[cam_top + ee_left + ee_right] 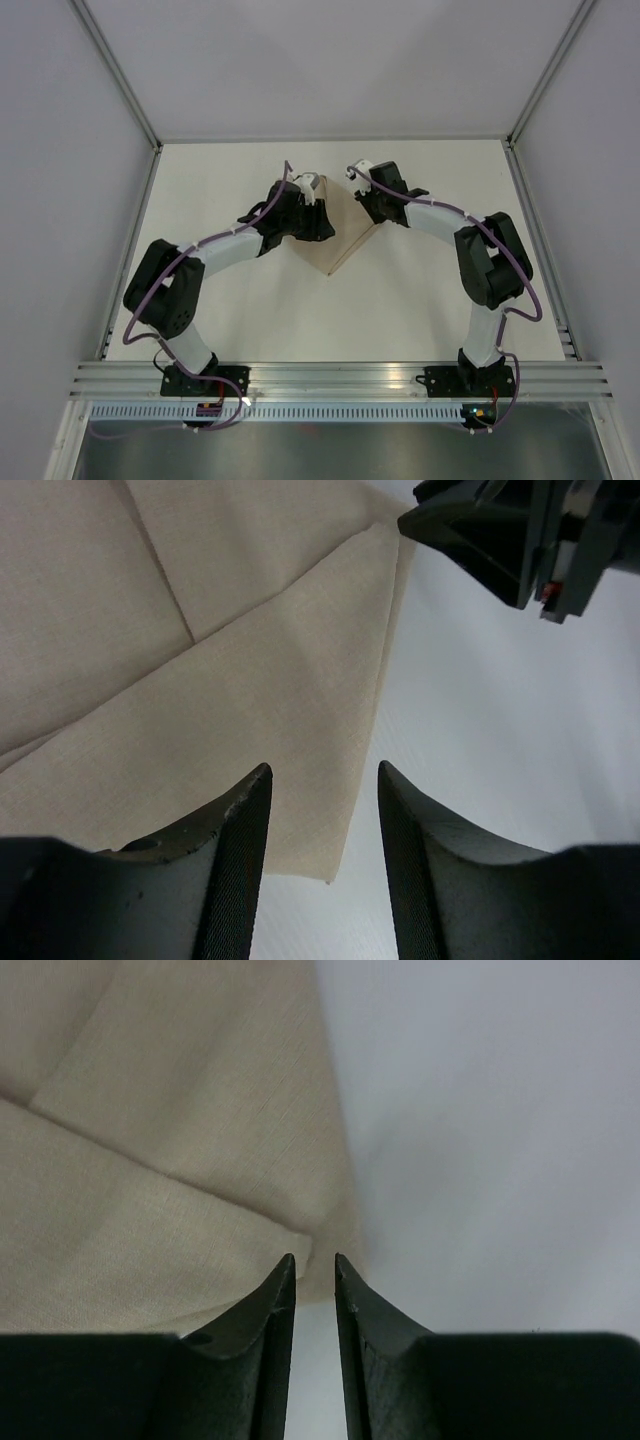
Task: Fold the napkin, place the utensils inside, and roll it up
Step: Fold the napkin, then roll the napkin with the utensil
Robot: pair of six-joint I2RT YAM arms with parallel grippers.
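Note:
The tan napkin (340, 238) lies folded on the white table between my two grippers, one point toward the near side. In the left wrist view the napkin (220, 680) shows overlapping layers, and a corner of it lies under the wide gap of my open left gripper (325, 770), untouched. My left gripper (317, 196) hovers over the cloth's far left part. My right gripper (315, 1257) has its jaws a narrow gap apart, just short of a corner of the napkin (150, 1210), gripping nothing. It (360, 200) hangs at the far right edge. The utensils are out of view.
In the left wrist view the right gripper's dark body (510, 535) shows close by at the upper right. White table (450, 290) spreads around the cloth, with grey walls on three sides and an aluminium rail (340, 378) at the near edge.

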